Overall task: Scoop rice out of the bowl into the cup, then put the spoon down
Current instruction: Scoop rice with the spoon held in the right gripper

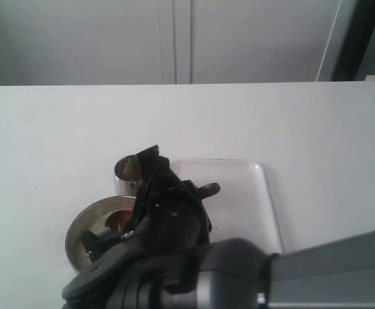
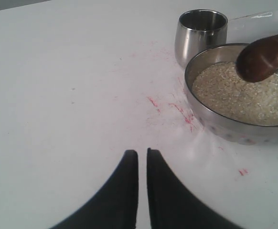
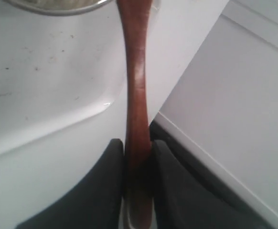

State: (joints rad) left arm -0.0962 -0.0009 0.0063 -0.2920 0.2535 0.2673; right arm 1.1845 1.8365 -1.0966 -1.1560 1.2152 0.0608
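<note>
We are seeing the right claw (image 3: pixel 138 150) gripping the spoon (image 3: pixel 135 95) by its handle, its head hanging over the rice (image 2: pixel 234 98) in the bowl (image 2: pixel 210 121) just ahead. The left claw (image 2: pixel 142 157) is sitting closed and empty.

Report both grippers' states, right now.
Left gripper: closed, holding nothing.
Right gripper: closed on the handle of the spoon.
</note>
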